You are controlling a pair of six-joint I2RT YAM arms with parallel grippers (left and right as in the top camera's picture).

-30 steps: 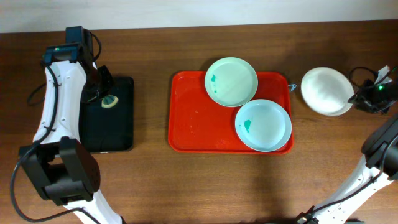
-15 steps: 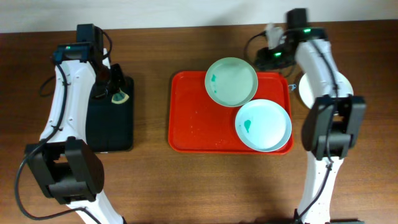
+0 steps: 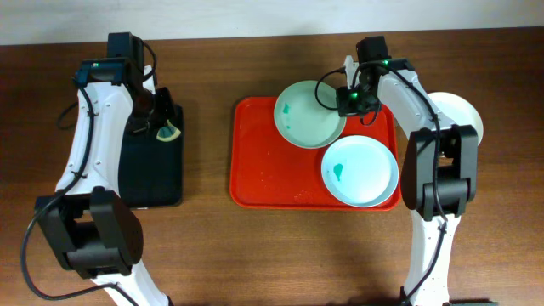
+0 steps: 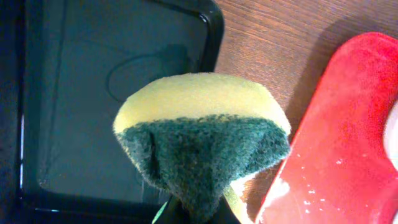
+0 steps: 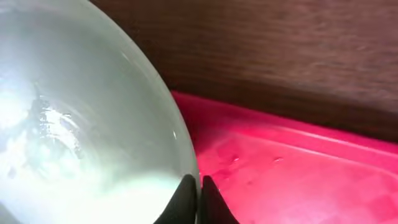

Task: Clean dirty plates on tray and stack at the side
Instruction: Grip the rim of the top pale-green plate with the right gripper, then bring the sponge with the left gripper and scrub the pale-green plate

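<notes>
Red tray (image 3: 263,161) holds two teal-smudged plates: far plate (image 3: 306,119), near plate (image 3: 361,174). Black tray (image 3: 153,174), left, looks bare. Third plate (image 3: 466,117) sits off-tray, right. Right gripper (image 5: 199,190) just swung over from it and is pinched on the far plate's rim, nudging it left. Probably plate two starting. Left gripper (image 3: 161,123) clamps the sponge (image 4: 205,137).

**Gripper pinches plate rim**

The right gripper (image 5: 199,200), its two dark fingertips (image 5: 184,199) drawn almost together at the bottom of the frame, clamps the rim of a pale, glossy plate (image 5: 81,118) that fills the left side. To the right lies the red tray (image 5: 298,174), its floor wet-specked, with the brown wooden table (image 5: 280,50) beyond.
</notes>
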